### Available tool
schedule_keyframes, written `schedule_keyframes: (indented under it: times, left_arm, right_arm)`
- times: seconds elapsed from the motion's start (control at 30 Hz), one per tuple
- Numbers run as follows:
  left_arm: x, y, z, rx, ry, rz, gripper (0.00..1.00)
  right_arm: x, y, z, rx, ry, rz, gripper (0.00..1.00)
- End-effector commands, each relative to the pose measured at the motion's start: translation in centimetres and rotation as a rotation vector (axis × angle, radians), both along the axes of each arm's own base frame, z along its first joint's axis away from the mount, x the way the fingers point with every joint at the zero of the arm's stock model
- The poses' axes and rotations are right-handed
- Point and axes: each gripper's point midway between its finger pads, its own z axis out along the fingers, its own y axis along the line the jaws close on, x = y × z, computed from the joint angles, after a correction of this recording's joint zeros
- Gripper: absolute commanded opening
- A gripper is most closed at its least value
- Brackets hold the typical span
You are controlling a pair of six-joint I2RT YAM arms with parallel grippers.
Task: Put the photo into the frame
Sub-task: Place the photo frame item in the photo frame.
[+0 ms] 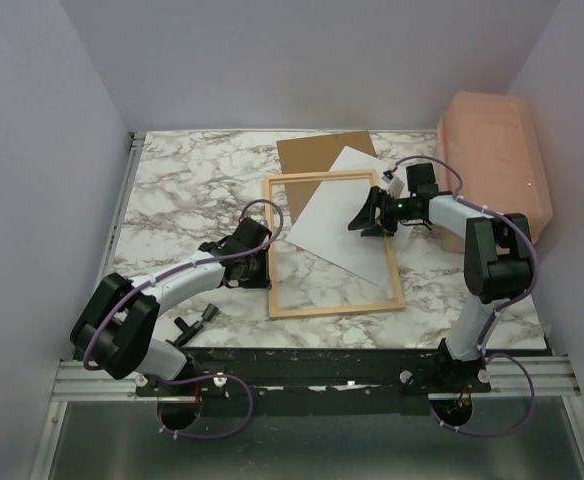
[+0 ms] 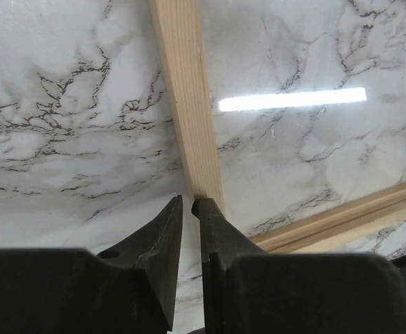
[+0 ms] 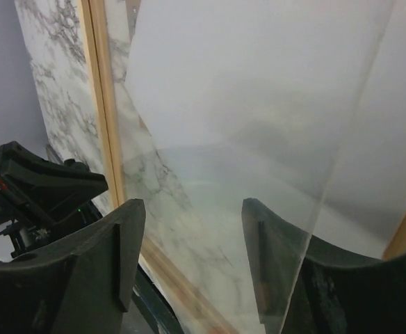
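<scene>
The frame (image 1: 337,305) of thin light wood lies flat mid-table, the marble showing through its pane. The photo (image 1: 327,215), white side up, lies skewed under the frame's far right part and sticks out past its top rail. My right gripper (image 1: 365,222) is open over the photo's right part. In the right wrist view its jaws (image 3: 192,209) straddle the sheet (image 3: 258,83), and the right finger shows dimly through a clear sheet's edge. My left gripper (image 1: 260,252) is shut with only a narrow slit, its tips (image 2: 187,205) at the frame's left rail (image 2: 189,104).
A stiff brown backing board (image 1: 312,158) lies behind the frame, partly under the photo. A large pink box (image 1: 497,160) stands at the far right. Walls close in on the left, back and right. The left arm (image 3: 36,181) shows beyond the frame in the right wrist view.
</scene>
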Motion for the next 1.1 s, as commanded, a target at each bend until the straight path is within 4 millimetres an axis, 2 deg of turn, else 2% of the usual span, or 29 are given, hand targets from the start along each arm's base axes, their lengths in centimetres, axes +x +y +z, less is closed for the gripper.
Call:
schedule_keyframes:
  times: [0.0,0.2,0.47,0.6,0.87,1.07]
  left_arm:
    - [-1.7,1.8,-3.2,0.117,0.064,-0.013,0.17]
    - [-1.7,1.8,-3.3,0.119,0.065,-0.014,0.17]
    - [-1.7,1.8,-3.3,0.118,0.065,-0.012,0.17]
    - [-1.4,2.1,-3.3,0.136,0.053,0.000,0.17]
    - [-1.4,2.2,-3.3,0.138,0.053,0.002,0.17]
    - [-1.5,2.2,-3.4,0.141,0.056,0.001,0.17]
  right_arm:
    - [0.7,-0.1,0.9,-0.034,-0.058,-0.011,0.69]
    - [0.9,-0.3,0.4,-0.081,-0.064,-0.031,0.78]
    - [1.1,-1.3,-1.9,-0.208,-0.031,-0.086,0.82]
    - [1.2,-1.9,-2.8,-0.272,-0.021,-0.116,0.87]
    - [1.4,-2.8,-2.3,-0.354,-0.044,-0.154,0.90]
    - [1.6,-3.6,-2.0,-0.403,-0.057,-0.163,0.96]
